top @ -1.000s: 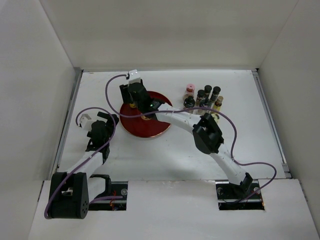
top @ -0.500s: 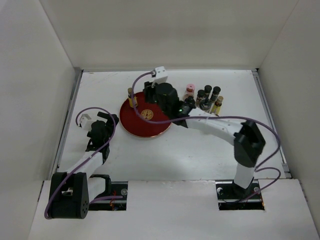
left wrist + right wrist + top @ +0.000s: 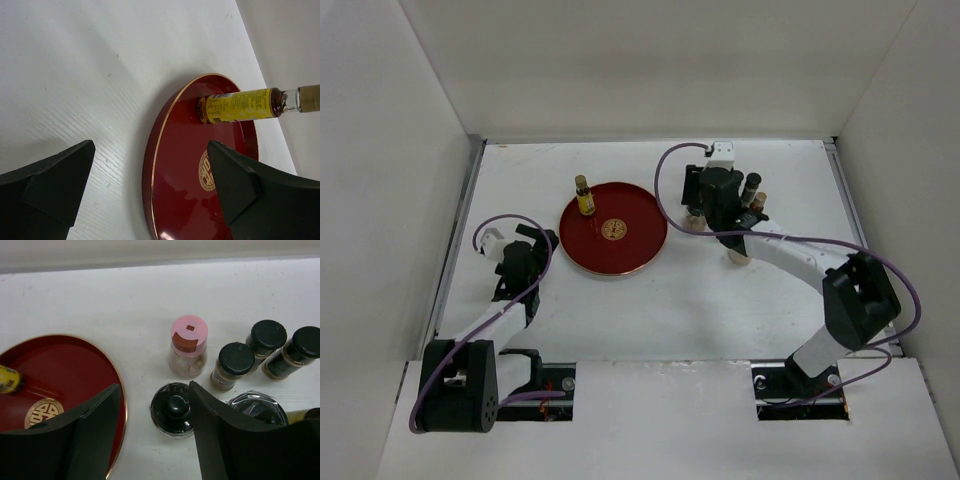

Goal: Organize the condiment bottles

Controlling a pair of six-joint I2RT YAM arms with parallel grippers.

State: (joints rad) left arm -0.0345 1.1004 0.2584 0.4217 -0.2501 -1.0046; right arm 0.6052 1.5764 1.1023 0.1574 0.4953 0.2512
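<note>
A yellow-labelled bottle [image 3: 584, 196] stands on the back left of the round red tray [image 3: 620, 250]; it also shows in the left wrist view [image 3: 240, 105]. My right gripper [image 3: 703, 212] hangs open over the bottle cluster at the back right. In the right wrist view its jaws [image 3: 155, 387] straddle a black knob-capped bottle [image 3: 172, 408] without touching it. Behind it stand a pink-capped jar [image 3: 189, 345] and three black-capped jars [image 3: 235, 365]. My left gripper [image 3: 535, 240] is open and empty, left of the tray [image 3: 200, 165].
A black-lidded jar [image 3: 257, 410] sits just right of my right gripper's finger. A cream-capped jar [image 3: 738, 257] stands under the right forearm. White walls enclose the table on the left, back and right.
My right gripper has left the yellow bottle standing on the tray and swung right, from the tray's back edge to above the bottle cluster. The left arm has not moved.
</note>
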